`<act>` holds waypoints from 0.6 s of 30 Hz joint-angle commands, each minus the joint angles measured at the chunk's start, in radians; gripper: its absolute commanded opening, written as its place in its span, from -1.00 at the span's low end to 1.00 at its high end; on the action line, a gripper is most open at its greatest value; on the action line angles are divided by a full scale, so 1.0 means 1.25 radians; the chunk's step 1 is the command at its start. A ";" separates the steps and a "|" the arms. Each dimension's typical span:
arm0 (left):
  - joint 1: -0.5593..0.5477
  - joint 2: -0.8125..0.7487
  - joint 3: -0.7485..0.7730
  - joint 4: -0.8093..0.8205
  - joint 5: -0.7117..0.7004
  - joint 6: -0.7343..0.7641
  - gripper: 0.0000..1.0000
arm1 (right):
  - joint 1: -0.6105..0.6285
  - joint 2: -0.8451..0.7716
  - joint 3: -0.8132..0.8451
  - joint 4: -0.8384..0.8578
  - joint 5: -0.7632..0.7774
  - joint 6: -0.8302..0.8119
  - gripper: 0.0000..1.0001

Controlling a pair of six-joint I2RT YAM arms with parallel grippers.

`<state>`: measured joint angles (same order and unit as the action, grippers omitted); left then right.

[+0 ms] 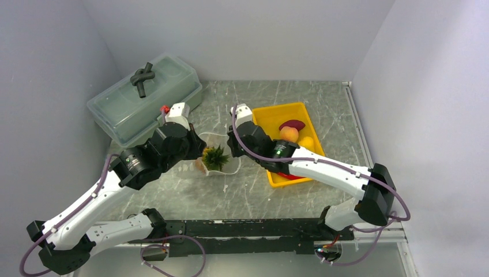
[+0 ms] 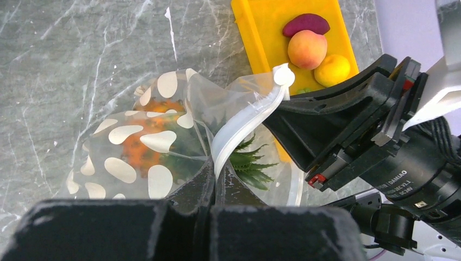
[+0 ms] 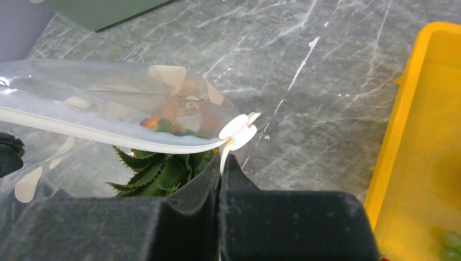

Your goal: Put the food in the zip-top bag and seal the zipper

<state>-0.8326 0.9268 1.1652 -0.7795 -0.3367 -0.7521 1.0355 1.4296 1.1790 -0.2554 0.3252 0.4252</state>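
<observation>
left gripper (image 2: 212,169): jaws pinched shut on the zipper (image 2: 245,120), partway along the strip.
right gripper (image 3: 222,163): jaws closed on the same strip, at its tabbed end.
zip-top bag (image 2: 122,163): hangs between the 2 grippers, just left of the yellow tray (image 1: 262,113).
pineapple (image 2: 142,148): orange body inside the bag, green crown (image 3: 157,171) poking out under the strip.
zipper axis: runs from the left gripper across to the right one, so a seal would likely travel along that line.
remaining food: peach (image 2: 307,49), purple piece (image 2: 306,24) and yellow fruit (image 2: 332,69) sit in the tray, right of the bag.
nearer arm: the right, though its jaws are occupied.
</observation>
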 commanded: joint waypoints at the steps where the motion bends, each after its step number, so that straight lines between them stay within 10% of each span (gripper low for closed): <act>1: 0.003 -0.009 0.004 0.018 0.000 0.007 -1.00 | 0.000 -0.043 0.037 0.051 0.041 -0.039 -1.00; 18: 0.003 -0.022 -0.038 0.048 -0.036 0.052 -0.79 | 0.124 -0.111 0.114 0.068 0.212 -0.332 -1.00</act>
<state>-0.8326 0.9234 1.1305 -0.7750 -0.3569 -0.7181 1.1549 1.3334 1.2671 -0.2291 0.4976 0.1268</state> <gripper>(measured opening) 0.096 0.014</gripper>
